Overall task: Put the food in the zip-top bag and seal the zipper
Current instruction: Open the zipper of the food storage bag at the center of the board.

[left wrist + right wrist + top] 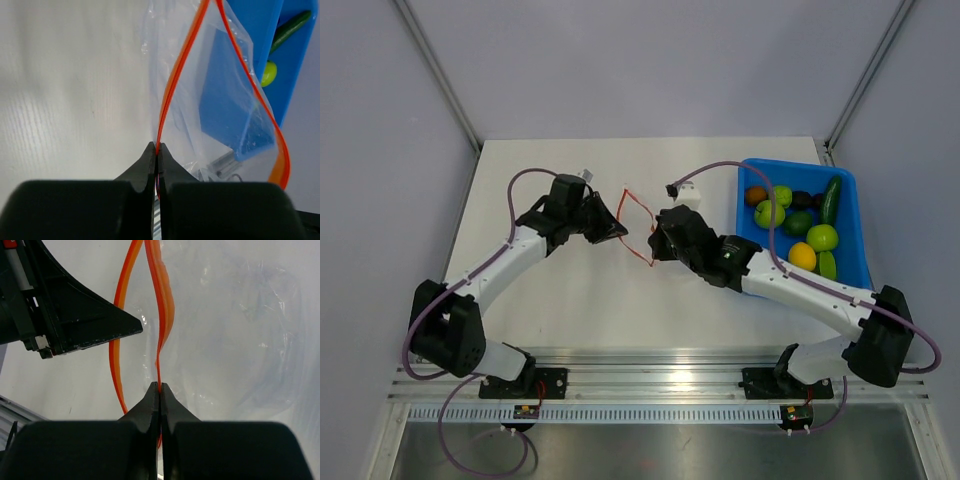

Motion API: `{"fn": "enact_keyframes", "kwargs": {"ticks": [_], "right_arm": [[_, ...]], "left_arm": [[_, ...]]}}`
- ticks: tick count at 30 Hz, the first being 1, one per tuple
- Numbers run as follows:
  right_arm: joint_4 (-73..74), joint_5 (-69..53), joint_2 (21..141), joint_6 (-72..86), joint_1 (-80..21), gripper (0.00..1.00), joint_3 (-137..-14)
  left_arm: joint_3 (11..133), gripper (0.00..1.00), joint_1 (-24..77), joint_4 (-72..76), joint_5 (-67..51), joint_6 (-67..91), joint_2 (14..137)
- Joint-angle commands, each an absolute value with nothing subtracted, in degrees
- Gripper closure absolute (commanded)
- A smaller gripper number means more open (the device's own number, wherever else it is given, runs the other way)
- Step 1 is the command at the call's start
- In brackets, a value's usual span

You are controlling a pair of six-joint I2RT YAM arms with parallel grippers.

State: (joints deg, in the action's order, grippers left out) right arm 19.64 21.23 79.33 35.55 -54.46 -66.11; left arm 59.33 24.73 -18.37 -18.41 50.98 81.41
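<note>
The left pincer (157, 150) and right pincer (159, 387) each clamp one lip of the zipper (172, 85). This holds the zip-top bag (240, 340) agape mid-surface, likely to receive food (822, 237) from the tray (856, 235).

Top external: it is looking down from above and behind my bases, taking in the whole table (560, 290) and my left arm (510, 265) and right arm (790, 285) from afar.
Left wrist: it is riding just behind my left pincer (156, 150), sighting along the fingers, very near the zipper (170, 95), and facing the blue tray (300, 55).
Right wrist: it is sitting behind my right pincer (159, 387), equally near, facing back toward my left pincer.
Shared: all three are catching the zip-top bag (210, 100) mouth; the wrist views are facing each other across it.
</note>
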Motion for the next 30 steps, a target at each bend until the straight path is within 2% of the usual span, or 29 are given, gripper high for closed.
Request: {"fn": "enact_keyframes", "kwargs": {"ticks": [1, 6, 9, 11, 18, 23, 26, 27, 30], "right_arm": [[18.5, 20.1, 74.7, 38.5, -52.8, 1.0, -64.9], [19.3, 16.4, 71.9, 41.3, -50.5, 1.0, -64.8], [21.4, 16.5, 72.0, 43.5, -50.0, 1.0, -66.2], [20.4, 15.3, 72.7, 44.6, -49.8, 1.0, -65.8], [17.9, 14.0, 76.7, 51.8, -49.4, 1.0, -62.1], [19.0, 18.8, 77.3, 54.2, -49.4, 0.96, -57.0], [20.8, 19.7, 75.9, 54.0, -49.4, 0.72, -55.4], [21.4, 19.9, 75.2, 53.4, -49.5, 0.53, -55.4], [25.6, 23.5, 70.9, 49.3, -49.4, 0.38, -56.9]], "left_arm": [[66.1, 1.0, 24.3, -23.5, -12.9, 46.9, 79.0], [75.7, 1.0, 24.3, -35.0, -7.7, 40.4, 75.2], [85.8, 1.0, 27.8, -44.9, 2.3, 34.7, 75.7], [90.5, 1.0, 29.1, -49.2, 4.0, 32.5, 76.9], [88.2, 1.0, 32.3, -50.1, 2.6, 30.9, 80.6], [84.3, 1.0, 33.8, -47.0, -1.0, 31.1, 84.3], [84.9, 1.0, 35.6, -46.8, -1.1, 30.7, 86.4], [85.3, 1.0, 36.6, -47.0, -1.1, 30.6, 87.8], [86.6, 1.0, 37.8, -46.8, -1.0, 30.7, 89.6]]}}
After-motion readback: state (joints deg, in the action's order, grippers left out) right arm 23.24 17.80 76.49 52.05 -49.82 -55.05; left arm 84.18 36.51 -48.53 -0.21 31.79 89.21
